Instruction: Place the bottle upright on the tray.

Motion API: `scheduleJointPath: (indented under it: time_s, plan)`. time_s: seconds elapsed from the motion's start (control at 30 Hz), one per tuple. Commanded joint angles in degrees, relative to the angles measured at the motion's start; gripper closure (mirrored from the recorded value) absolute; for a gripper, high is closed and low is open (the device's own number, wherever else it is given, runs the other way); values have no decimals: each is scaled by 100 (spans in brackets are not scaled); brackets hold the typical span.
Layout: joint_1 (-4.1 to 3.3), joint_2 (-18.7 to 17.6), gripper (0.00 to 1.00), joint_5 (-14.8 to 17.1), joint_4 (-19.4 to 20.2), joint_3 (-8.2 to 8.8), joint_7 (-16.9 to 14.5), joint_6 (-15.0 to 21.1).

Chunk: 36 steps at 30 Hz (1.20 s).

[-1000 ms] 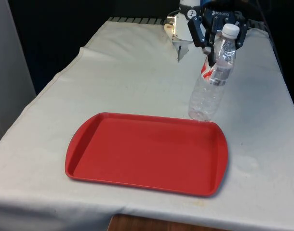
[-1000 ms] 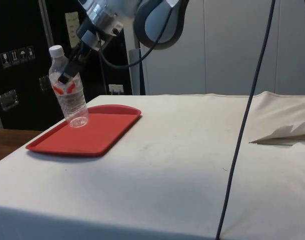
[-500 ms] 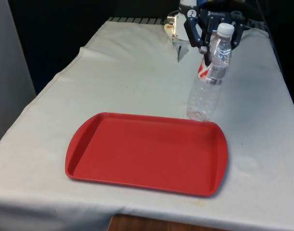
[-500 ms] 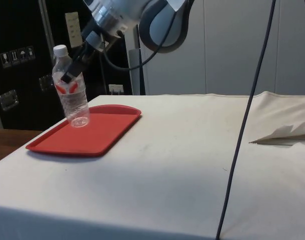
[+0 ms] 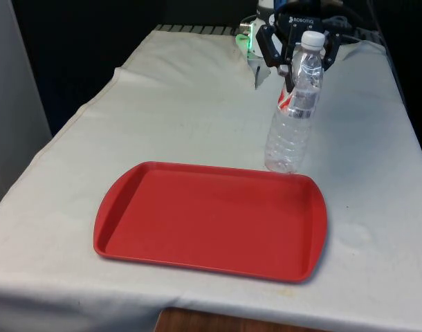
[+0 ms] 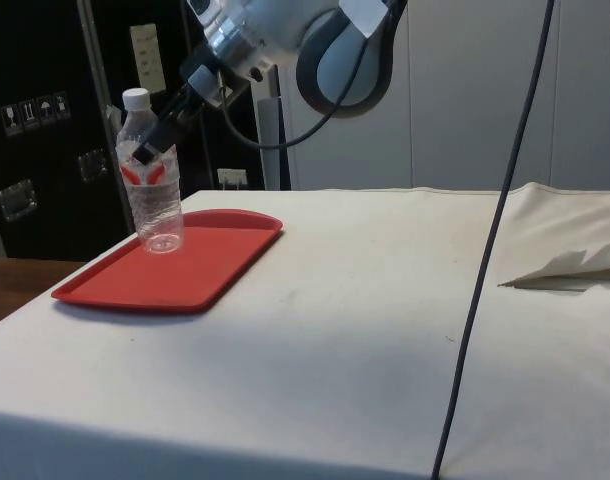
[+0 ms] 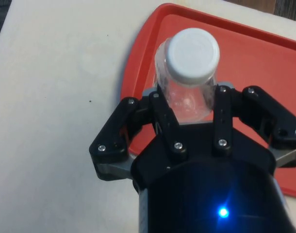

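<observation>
Take the red tray [image 5: 211, 220] as your landmark and read across it from the front view's left. Its near and middle floor is bare; nothing rests on it until you reach the far corner at the front view's right. There the clear bottle [image 5: 292, 114], with a white cap and a red-and-white label, has its base at or just over the tray's far rim, leaning a little rather than truly vertical. From the side view the bottle [image 6: 153, 180] looks to stand over the tray [image 6: 175, 265] floor near that edge, though you cannot tell from these views whether the base is resting on the tray or just above it.

The gripper [image 5: 297, 57] has its fingers clamped on the bottle just below the cap, and the wrist view shows both fingers [image 7: 162, 116] pressed against the neck of the bottle [image 7: 189, 73] with the tray [image 7: 264, 53] beneath.

By my reading, the carry is done. What you have left: straighten the bottle, seat it on the tray floor clear of the rim, let go, and back off.
</observation>
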State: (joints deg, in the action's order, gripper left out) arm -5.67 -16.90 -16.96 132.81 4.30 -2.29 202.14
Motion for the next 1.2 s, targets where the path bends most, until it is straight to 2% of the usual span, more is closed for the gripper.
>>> scheduleJointPath:
  time_s: [0.0,0.13,0.17,0.27,0.37,0.4,0.43,0.63,0.67,0.7,0.83,0.93,0.97,1.0,1.17]
  plan:
    - [23,-6,66,-29,6,-40,34,17]
    - [0,0,66,0,0,0,0,0]
    - [34,-6,66,-23,6,-23,29,17]
    - [63,-11,66,-29,11,-11,80,40]
    - [63,-23,66,-29,17,23,155,69]
    - [17,-6,66,0,0,86,92,0]
    - [69,-29,66,-29,17,29,183,86]
    - [103,-120,66,-52,17,46,435,246]
    - [40,-115,66,0,0,143,395,195]
    - [103,-149,66,-57,17,57,510,309]
    - [120,-206,66,-63,11,69,659,435]
    - [132,-241,66,-63,11,80,768,527]
    - [63,-206,66,0,0,160,653,418]
    - [138,-264,66,-69,6,86,831,579]
    - [103,-264,66,-34,-6,143,796,539]
